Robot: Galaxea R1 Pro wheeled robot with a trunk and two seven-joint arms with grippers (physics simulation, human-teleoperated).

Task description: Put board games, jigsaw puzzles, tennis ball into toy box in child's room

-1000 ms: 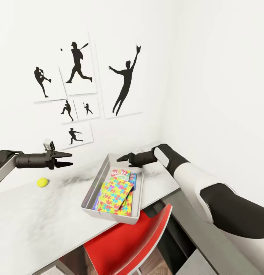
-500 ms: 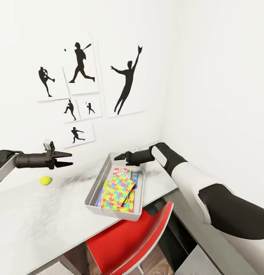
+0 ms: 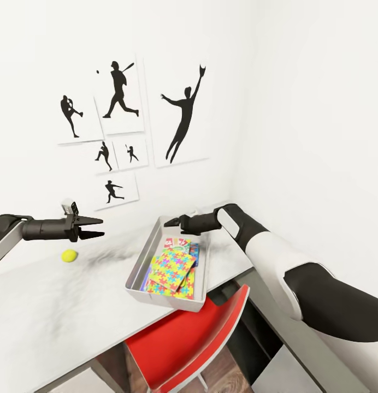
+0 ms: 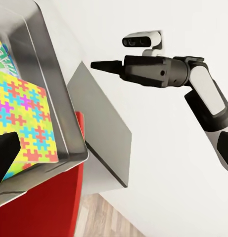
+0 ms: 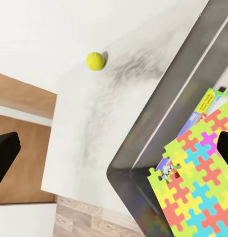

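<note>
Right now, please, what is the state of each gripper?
Left gripper: open, holding nothing.
Right gripper: seems open and empty, above the toy box.

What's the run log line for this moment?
left gripper: open, empty | right gripper: over toy box | puzzles: in box | tennis ball: on table
</note>
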